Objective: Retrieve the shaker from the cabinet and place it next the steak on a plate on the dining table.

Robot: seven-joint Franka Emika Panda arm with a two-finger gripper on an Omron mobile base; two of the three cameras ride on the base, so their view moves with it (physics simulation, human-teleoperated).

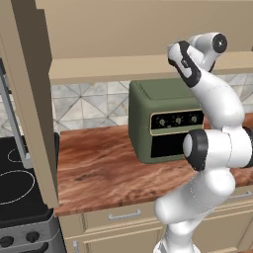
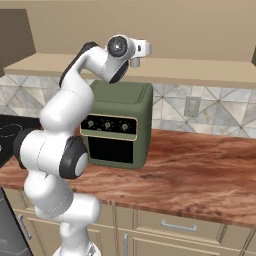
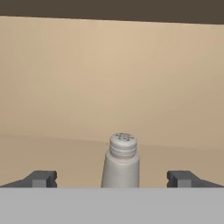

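The lower part of the shaker (image 3: 121, 161) is cut off at the bottom of the hand view, so its base cannot be seen. It is seen standing upright inside the cabinet (image 3: 109, 78), in front of the plain back panel. The gripper (image 3: 112, 179) is held wide open; a finger tip (image 3: 41, 178) is seen well apart from the shaker on each side, touching nothing. Free room is left around the shaker. In the base views the hand is partly hidden at the cabinet's lower edge, above a green oven (image 1: 165, 118).
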